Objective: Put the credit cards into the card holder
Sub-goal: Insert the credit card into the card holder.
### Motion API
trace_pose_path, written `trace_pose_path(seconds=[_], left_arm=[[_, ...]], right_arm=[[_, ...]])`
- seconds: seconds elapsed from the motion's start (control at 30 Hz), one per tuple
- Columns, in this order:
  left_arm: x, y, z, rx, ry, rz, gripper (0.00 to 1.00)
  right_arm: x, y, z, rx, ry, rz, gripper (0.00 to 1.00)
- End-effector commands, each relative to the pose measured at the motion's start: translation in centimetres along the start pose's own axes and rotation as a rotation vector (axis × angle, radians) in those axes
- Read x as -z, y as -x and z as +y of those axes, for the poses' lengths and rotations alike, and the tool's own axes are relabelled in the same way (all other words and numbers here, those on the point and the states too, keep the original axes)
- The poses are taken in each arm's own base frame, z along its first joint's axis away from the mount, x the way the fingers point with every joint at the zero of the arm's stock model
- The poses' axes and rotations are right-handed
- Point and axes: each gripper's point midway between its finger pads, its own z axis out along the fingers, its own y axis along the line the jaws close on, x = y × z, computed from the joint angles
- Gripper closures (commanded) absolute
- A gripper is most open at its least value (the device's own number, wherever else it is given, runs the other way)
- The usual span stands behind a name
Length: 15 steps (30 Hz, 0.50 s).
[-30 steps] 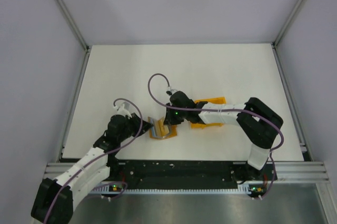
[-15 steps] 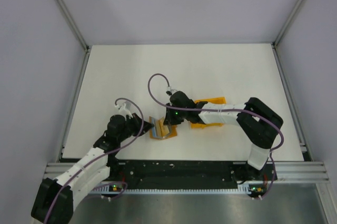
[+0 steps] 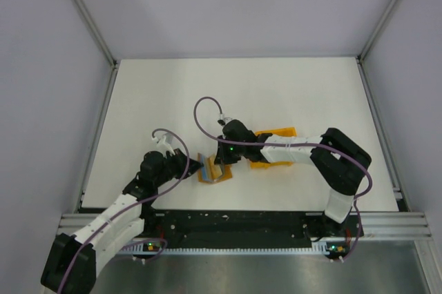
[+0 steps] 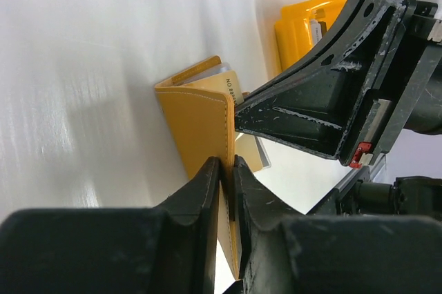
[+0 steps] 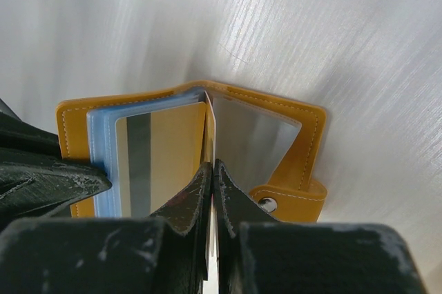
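Note:
The orange card holder (image 3: 215,173) lies open between both arms. My left gripper (image 3: 197,167) is shut on its left cover; in the left wrist view the cover (image 4: 200,121) stands on edge, pinched at the gripper (image 4: 226,164). My right gripper (image 5: 212,166) is shut on a thin inner leaf at the holder's (image 5: 304,135) fold. A card with a dark stripe (image 5: 162,159) sits in the left clear pocket, a light blue edge (image 5: 97,163) around it. The right pocket (image 5: 252,139) looks transparent. The snap tab (image 5: 286,201) hangs at the lower right.
A yellow box (image 3: 277,132) lies behind the right forearm, also in the left wrist view as the yellow box (image 4: 304,25). White table (image 3: 276,87) stretches beyond, with metal rails (image 3: 103,121) along its sides. The right gripper body (image 4: 318,108) is close above the holder.
My left gripper has shifted slightly right, closer against the holder, and the holder's left cover has moved with it. The right arm has held still.

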Motion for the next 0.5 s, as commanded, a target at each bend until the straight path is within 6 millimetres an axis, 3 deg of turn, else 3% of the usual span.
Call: trace_pose_path(seconds=[0.0,0.3,0.47], left_arm=[[0.0,0.5,-1.4,-0.039,-0.076,-0.018,0.88],[0.0,0.4,0.2,-0.061,0.016,-0.006,1.00],[0.4,0.5,3.7,-0.010,0.215,-0.022,1.00]], right_arm=[[0.2,0.3,-0.3,0.004,-0.003,-0.017,1.00],[0.6,0.6,0.0,0.009,0.003,-0.024,1.00],[1.9,1.9,-0.2,0.024,-0.036,-0.078,1.00]])
